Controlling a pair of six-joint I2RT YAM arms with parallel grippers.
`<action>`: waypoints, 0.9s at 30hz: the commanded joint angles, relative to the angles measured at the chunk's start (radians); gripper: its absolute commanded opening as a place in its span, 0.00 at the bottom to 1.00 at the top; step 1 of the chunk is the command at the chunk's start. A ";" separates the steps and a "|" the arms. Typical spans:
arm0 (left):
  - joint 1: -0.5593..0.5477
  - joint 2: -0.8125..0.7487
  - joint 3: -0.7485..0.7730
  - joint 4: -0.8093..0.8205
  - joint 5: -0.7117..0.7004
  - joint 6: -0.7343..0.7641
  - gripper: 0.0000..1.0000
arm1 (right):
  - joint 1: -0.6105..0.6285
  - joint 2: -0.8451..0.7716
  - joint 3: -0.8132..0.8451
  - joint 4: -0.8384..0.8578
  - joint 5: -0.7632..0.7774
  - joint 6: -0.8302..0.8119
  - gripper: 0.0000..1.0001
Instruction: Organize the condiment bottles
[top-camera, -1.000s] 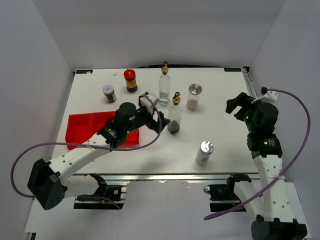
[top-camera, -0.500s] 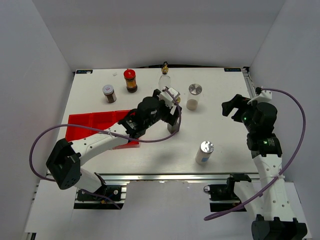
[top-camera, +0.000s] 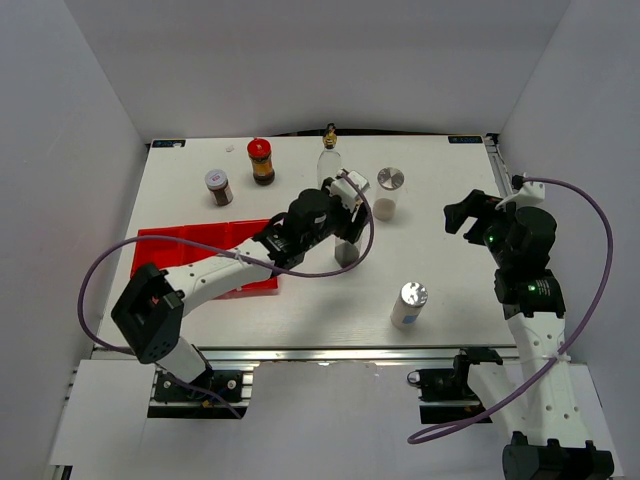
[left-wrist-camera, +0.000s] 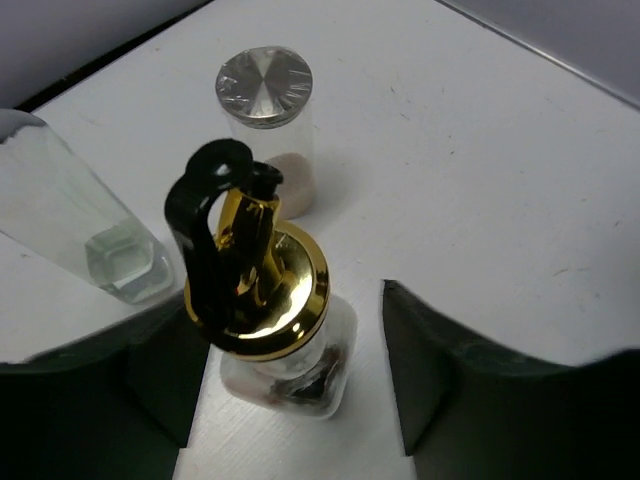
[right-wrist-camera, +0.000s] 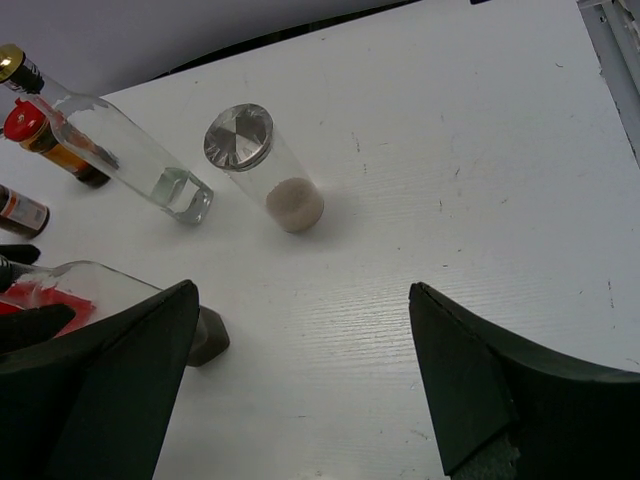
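A small glass bottle with a gold spout and black stopper stands upright at mid-table, dark sauce in its base. My left gripper straddles it from the side. Its left finger is against the glass, and a narrow gap shows at the right finger. A taller clear bottle stands just behind. A silver-lidded shaker is to the right of that bottle, and another stands near the front edge. A red-capped jar is at the back left. My right gripper hangs open and empty over bare table.
A red divided tray lies at the left under my left forearm. A small dark jar with a pale lid stands behind it. The table's right edge has a metal rail.
My left arm has swung right and forward from the tray to the gold-spouted bottle, and its jaws have narrowed round it. The right arm has barely moved.
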 joint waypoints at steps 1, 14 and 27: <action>-0.004 0.011 0.065 0.027 0.019 -0.010 0.75 | -0.002 0.002 0.006 0.038 -0.011 -0.021 0.90; -0.009 -0.131 0.174 -0.088 -0.261 -0.159 0.00 | -0.002 -0.006 -0.005 0.041 -0.023 -0.020 0.89; 0.036 -0.286 0.378 -0.436 -1.122 -0.214 0.00 | -0.001 -0.012 -0.002 0.030 -0.015 -0.015 0.89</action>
